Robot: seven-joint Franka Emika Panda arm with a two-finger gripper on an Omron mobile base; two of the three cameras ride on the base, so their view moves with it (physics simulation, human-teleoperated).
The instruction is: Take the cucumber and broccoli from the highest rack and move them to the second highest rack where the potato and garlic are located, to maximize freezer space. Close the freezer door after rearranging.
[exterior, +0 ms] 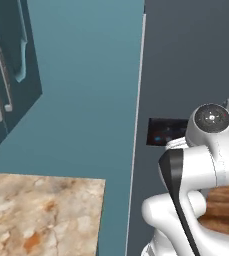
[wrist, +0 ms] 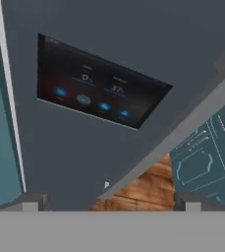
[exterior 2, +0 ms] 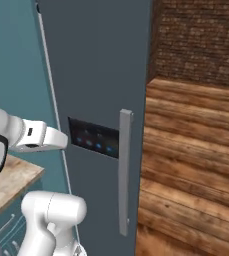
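From the left base view, the white arm (exterior: 196, 180) bends up at the lower right, right in front of a tall dark grey door (exterior: 186, 65). A small black screen (exterior: 165, 131) sits on that door, just behind the arm. To the left is a blue-green wall (exterior: 86, 100), and a blue-green cupboard (exterior: 8, 70) with long pale handles stands at the far left. A stone-look bench (exterior: 41, 215) lies at the lower left. A bit of wood floor (exterior: 228, 202) shows at the right edge. From the right base view, the door is shut, and a long grey handle (exterior 2: 125, 170) runs down its right side. The screen has little blue lights and sits just left of the handle. The arm reaches in from the left, and its end is near the screen's left edge. Wood floor and a brick wall (exterior 2: 201, 40) are on the right, and a corner of the stone-look bench (exterior 2: 8, 182) is at the left. In the hand view, the claw (wrist: 109, 202) is spread wide, holding nothing, with its two tips far apart. It looks at the door, with the screen up high and the handle slanting across. The cucumber and broccoli must be behind the shut door; I cannot see them.
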